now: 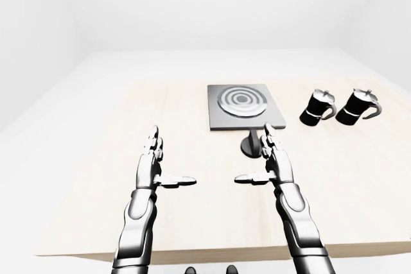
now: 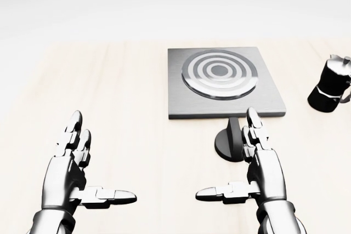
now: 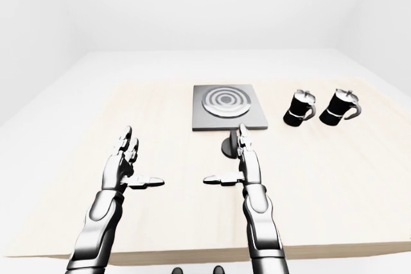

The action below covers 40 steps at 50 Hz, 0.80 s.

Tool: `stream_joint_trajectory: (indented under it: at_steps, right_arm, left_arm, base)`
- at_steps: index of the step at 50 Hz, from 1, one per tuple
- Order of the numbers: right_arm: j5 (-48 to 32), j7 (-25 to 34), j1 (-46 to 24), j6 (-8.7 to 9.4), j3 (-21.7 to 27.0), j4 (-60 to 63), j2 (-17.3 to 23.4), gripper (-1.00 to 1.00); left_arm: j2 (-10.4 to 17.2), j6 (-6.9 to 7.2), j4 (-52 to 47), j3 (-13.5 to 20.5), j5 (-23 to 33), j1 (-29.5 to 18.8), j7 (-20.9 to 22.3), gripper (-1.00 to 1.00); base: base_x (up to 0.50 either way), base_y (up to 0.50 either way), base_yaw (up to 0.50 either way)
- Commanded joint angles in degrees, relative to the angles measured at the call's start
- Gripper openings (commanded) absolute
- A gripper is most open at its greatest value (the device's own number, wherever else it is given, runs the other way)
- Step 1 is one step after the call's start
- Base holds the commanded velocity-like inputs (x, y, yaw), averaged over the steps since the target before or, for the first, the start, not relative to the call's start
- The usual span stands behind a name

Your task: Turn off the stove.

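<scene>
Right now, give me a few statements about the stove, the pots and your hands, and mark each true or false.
1. The stove lies flat on the wooden table. True.
2. The right hand is closed round the black knob. False: its fingers are spread open, and the knob shows just beyond its fingertips in the head view.
3. Two black pots stand to the right of the stove. True.
4. A pot sits on the burner. False: nothing rests on the ringed plate.
5. The left hand is open and holds nothing. True.
</scene>
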State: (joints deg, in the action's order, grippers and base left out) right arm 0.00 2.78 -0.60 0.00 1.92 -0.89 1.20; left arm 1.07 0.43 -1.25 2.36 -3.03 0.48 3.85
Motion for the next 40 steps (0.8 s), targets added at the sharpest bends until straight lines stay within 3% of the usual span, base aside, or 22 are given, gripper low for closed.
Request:
stream_joint_trajectory:
  at_steps: [1, 3, 13, 19, 23, 26, 27, 28, 29, 32, 33, 34, 35, 36, 37, 40]
  right_arm:
    - [0.0, 0.2, -0.1, -0.57, 0.1, -0.6, 0.1, 1.00]
    - [0.0, 0.1, 0.0, 0.20, 0.0, 0.2, 0.0, 1.00]
    - [-0.5, 0.2, -0.3, 0.29, -0.1, -0.4, 0.1, 1.00]
    - [-0.7, 0.0, -0.5, 0.24, 0.0, -0.8, 0.1, 1.00]
    - [-0.7, -0.1, -0.5, 0.58, 0.0, -0.6, 0.0, 1.00]
    - [-0.8, -0.3, -0.4, 0.83, -0.1, -0.3, 0.0, 1.00]
    - [-0.8, -0.4, -0.5, 0.81, -0.1, -0.4, 0.0, 1.00]
    - [-0.6, -0.3, -0.5, 0.24, 0.1, -1.0, 0.1, 1.00]
    - [-0.5, -0.4, -0.5, 0.35, 0.1, -0.8, 0.0, 1.00]
    - [-0.1, -0.8, -0.3, 0.30, 0.4, -0.4, -0.1, 1.00]
    - [0.0, -0.9, -0.3, 0.37, 0.4, -0.4, -0.1, 1.00]
    - [0.0, -0.9, -0.3, 0.25, 0.4, -0.5, 0.0, 1.00]
    - [0.1, -0.9, -0.3, 0.11, 0.4, -0.7, 0.0, 1.00]
    - [0.1, -1.0, -0.4, -0.02, 0.4, -0.8, 0.0, 1.00]
    - [0.1, -1.0, -0.4, -0.32, 0.4, -1.1, 0.1, 1.00]
    - [0.1, -1.1, -0.3, -0.26, 0.4, -0.8, 0.0, 1.00]
  left_arm:
    - [0.0, 0.18, -0.2, -0.1, 0.0, 0.0, 0.0, 1.00]
    - [-0.1, -0.06, 0.1, -0.1, 0.0, 0.0, 0.0, 1.00]
    - [-0.1, 0.07, 0.3, 0.0, -0.3, -0.3, 0.0, 1.00]
    - [0.0, 2.62, -2.3, 0.6, -1.8, 0.0, -0.1, 1.00]
    - [0.0, 2.64, -1.9, 1.5, -3.0, -0.9, -0.8, 1.00]
    - [0.1, 4.18, -3.4, 2.9, -5.2, -1.5, -2.4, 1.00]
    - [0.0, 2.32, -2.7, 3.6, -5.2, -2.1, -3.8, 1.00]
    - [-0.3, -1.51, -2.6, 4.4, -5.3, -2.4, -5.6, 1.00]
    - [-0.5, -3.76, -3.2, 5.5, -5.4, -2.5, -8.4, 1.00]
    - [0.8, 0.20, -5.4, 6.1, -6.3, -2.4, -10.3, 1.00]
    - [1.1, -0.63, -4.9, 6.5, -4.9, -2.6, -11.9, 1.00]
    - [1.3, 1.35, -5.6, 7.4, -6.8, -2.8, -12.3, 1.00]
    - [1.6, 2.12, -6.6, 8.1, -7.2, -2.7, -13.2, 1.00]
    - [1.8, 0.79, -6.6, 8.6, -6.7, -2.7, -13.9, 1.00]
    - [2.0, -1.59, -5.0, 9.5, -5.9, -3.1, -15.4, 1.00]
    - [3.0, -3.29, -4.5, 12.1, -5.6, -3.0, -19.1, 1.00]
  base:
    - [0.50, 0.00, 0.00]
    - [0.50, -0.06, 0.00]
    - [0.50, -0.16, 0.00]
    - [0.15, -0.01, 0.00]
    - [0.00, 0.00, 0.00]
    - [0.00, 0.00, 0.00]
    - [0.00, 0.00, 0.00]
    - [0.00, 0.00, 0.00]
    - [0.00, 0.00, 0.00]
    - [0.00, 0.00, 0.00]
    - [0.00, 0.00, 0.00]
    - [0.00, 0.00, 0.00]
    - [0.00, 0.00, 0.00]
    - [0.00, 0.00, 0.00]
    - [0.00, 0.00, 0.00]
    - [0.00, 0.00, 0.00]
